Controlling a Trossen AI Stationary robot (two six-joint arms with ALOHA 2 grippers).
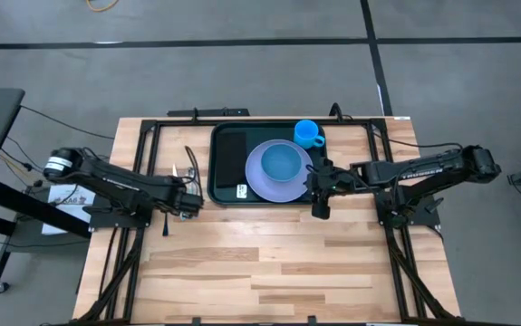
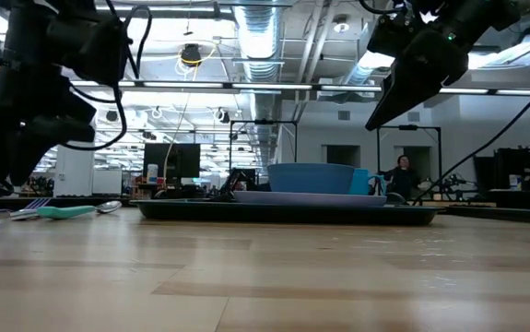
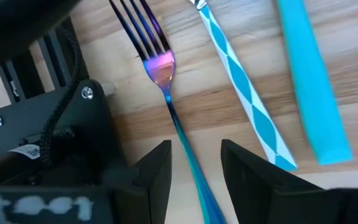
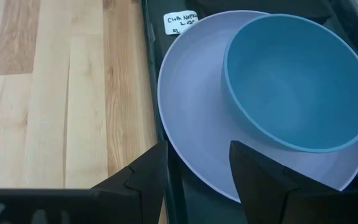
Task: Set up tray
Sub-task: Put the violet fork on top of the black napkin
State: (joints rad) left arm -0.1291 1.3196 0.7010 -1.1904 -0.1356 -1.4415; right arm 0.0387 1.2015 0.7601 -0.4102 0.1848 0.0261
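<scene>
The dark tray [image 1: 224,197] lies at the table's far middle. It carries a lavender plate [image 1: 258,177] with a blue bowl [image 1: 281,163] on it, a blue cup [image 1: 308,133] and a black napkin [image 1: 231,154]. Left of the tray, a fork [image 3: 159,65] with an iridescent blue-purple sheen lies flat on the wood. My left gripper [image 3: 194,180] is open and points down, one finger on each side of the fork's handle [image 3: 188,146] without touching it. My right gripper [image 4: 197,180] hangs open above the tray's near right rim and the plate's edge, touching nothing.
Beside the fork lie a teal-and-white patterned utensil handle [image 3: 247,106] and a plain teal handle [image 3: 309,81]. A white label [image 4: 182,23] lies in the tray by the plate. Bare wood [image 1: 269,263] stretches across the table's near half.
</scene>
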